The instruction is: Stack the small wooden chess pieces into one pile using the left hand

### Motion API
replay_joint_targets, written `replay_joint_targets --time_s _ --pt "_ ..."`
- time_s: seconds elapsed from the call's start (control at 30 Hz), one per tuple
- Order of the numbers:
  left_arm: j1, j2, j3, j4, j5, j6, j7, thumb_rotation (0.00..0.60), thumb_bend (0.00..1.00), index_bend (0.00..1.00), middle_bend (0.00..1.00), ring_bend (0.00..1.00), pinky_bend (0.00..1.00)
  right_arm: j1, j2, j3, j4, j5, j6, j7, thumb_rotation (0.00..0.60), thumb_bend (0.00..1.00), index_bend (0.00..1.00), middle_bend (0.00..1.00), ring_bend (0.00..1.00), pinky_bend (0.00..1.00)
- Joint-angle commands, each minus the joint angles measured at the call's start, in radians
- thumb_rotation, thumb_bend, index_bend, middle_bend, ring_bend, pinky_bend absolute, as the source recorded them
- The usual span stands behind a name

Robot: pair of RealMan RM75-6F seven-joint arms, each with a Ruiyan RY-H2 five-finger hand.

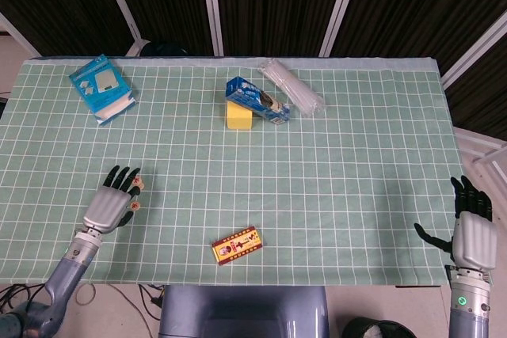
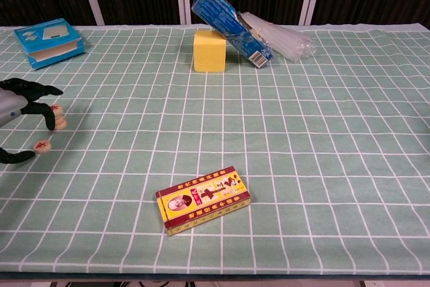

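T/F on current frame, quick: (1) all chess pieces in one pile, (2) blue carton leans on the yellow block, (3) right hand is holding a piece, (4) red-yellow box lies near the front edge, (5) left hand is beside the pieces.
1. False. One chess piece lies alone on the cloth, apart from the small stack by the fingertips.
2. True. The blue carton is tilted against the yellow block.
3. False. The right hand sits off the table's right edge, fingers apart, holding nothing.
4. True. The red-yellow box lies flat near the front.
5. True. The left hand is at the pieces.
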Motion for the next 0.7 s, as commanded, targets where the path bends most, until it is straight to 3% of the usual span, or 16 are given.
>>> replay_joint_targets --time_s 0.03,0.7 --pt "0.0 -0.002 -0.002 0.003 -0.002 -0.001 0.001 0.6 0.26 0.4 0.02 0.0 0.0 0.0 0.0 0.0 0.0 0.001 0.0 -0.001 0.6 0.23 0.09 0.01 0.09 0.0" --pt "-0.003 -0.018 -0.008 0.013 -0.007 -0.011 0.021 0.6 0.28 0.45 0.03 0.0 0.0 0.0 -0.001 0.002 0.0 0.004 0.001 -0.001 0.6 0.23 0.09 0.01 0.09 0.0"
